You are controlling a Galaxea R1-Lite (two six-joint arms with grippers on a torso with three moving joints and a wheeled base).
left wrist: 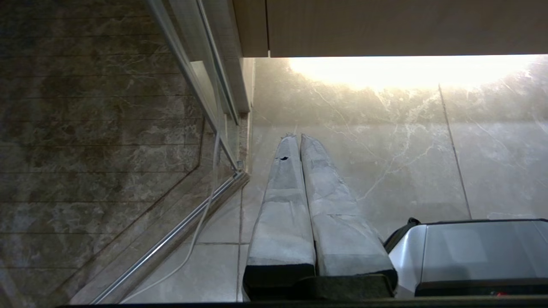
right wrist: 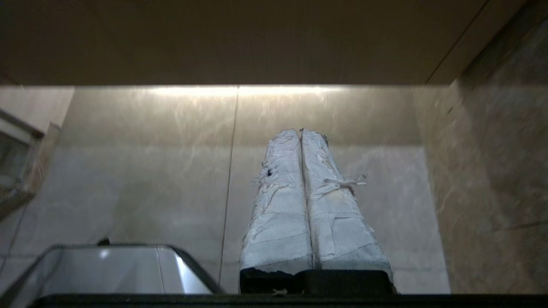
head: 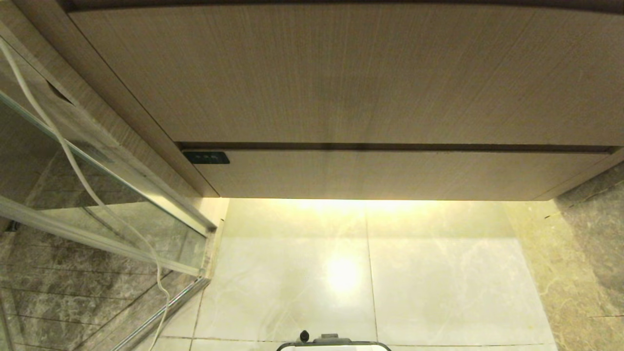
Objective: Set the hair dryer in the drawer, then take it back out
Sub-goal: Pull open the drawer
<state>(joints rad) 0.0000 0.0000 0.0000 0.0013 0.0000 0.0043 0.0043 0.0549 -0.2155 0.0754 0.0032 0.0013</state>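
Observation:
The hair dryer is out of view. The drawer (head: 390, 174) is the shallow pale wood-grain front under a taller wood-grain panel (head: 341, 73); it stands shut, flush with the cabinet. Neither arm appears in the head view. My left gripper (left wrist: 298, 137) hangs low over the pale floor tiles, its taped fingers (left wrist: 282, 205) pressed together with nothing between them. My right gripper (right wrist: 300, 131) also hangs over the floor, pointing toward the cabinet's underside, its white-taped fingers (right wrist: 338, 222) shut and holding nothing.
A glass shower door with a metal frame (head: 112, 170) stands at the left, and a white cord (head: 73, 161) runs down beside it. A small dark panel (head: 205, 157) sits at the drawer's left end. A marble wall (head: 590, 253) closes the right. My base (head: 334, 343) is at the near edge.

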